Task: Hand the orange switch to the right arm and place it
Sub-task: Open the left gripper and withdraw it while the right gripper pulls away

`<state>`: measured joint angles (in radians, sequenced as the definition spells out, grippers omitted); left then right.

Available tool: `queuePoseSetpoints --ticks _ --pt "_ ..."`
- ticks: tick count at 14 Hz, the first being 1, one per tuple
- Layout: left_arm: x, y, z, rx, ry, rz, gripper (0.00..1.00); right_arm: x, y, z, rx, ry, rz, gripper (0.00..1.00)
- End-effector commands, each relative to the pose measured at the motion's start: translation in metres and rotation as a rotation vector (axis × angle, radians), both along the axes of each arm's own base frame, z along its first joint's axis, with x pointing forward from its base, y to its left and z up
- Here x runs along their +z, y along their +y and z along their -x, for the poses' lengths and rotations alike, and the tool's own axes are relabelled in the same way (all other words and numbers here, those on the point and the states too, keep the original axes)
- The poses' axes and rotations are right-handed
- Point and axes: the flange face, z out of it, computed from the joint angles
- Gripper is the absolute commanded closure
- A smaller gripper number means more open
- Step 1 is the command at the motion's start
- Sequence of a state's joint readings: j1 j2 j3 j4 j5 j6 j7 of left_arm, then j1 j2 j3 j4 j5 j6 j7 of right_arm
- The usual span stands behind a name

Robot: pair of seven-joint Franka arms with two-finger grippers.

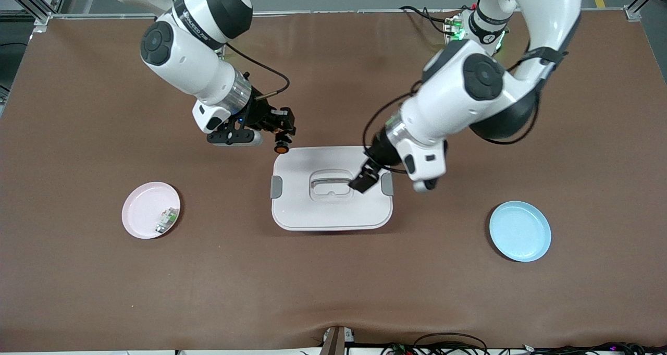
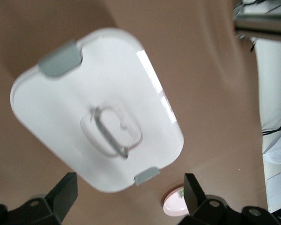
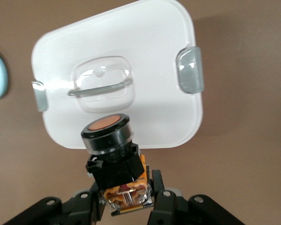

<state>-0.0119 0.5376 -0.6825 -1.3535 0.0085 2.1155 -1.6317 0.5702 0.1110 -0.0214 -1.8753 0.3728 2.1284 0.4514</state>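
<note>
The orange switch is a small black block with a round orange cap. My right gripper is shut on it and holds it in the air, cap sideways, over the table beside the white box's corner toward the right arm's end. In the right wrist view the switch sits between the black fingers of my right gripper, its orange cap toward the box. My left gripper hangs open and empty over the box lid, near its grey clip. In the left wrist view my left gripper has its fingers wide apart with nothing between them.
A white lidded box with a clear handle and grey side clips stands mid-table, also seen in both wrist views. A pink plate holding a small green-and-white part lies toward the right arm's end. A blue plate lies toward the left arm's end.
</note>
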Motion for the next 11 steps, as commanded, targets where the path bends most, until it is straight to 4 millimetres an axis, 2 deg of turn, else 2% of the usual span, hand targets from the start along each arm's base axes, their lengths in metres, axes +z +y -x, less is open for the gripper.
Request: queuePoseSetpoints --ticks 1,4,5,8,11 --pt "0.003 0.062 -0.027 -0.041 -0.050 -0.051 0.00 0.002 -0.027 -0.006 0.134 -0.029 0.079 0.98" --pt "-0.005 0.131 -0.052 -0.129 -0.122 -0.205 0.00 -0.005 -0.069 -0.020 0.315 -0.040 0.151 0.99" --pt "-0.007 0.160 -0.062 -0.143 -0.141 -0.252 0.00 -0.009 -0.089 -0.026 0.377 -0.039 0.164 0.99" --pt "-0.007 0.229 -0.078 -0.250 -0.186 -0.309 0.00 -0.014 -0.164 -0.053 0.562 -0.092 0.155 0.99" --pt "-0.001 0.301 -0.079 -0.402 -0.188 -0.407 0.00 -0.024 -0.228 -0.072 0.708 -0.139 0.199 0.99"
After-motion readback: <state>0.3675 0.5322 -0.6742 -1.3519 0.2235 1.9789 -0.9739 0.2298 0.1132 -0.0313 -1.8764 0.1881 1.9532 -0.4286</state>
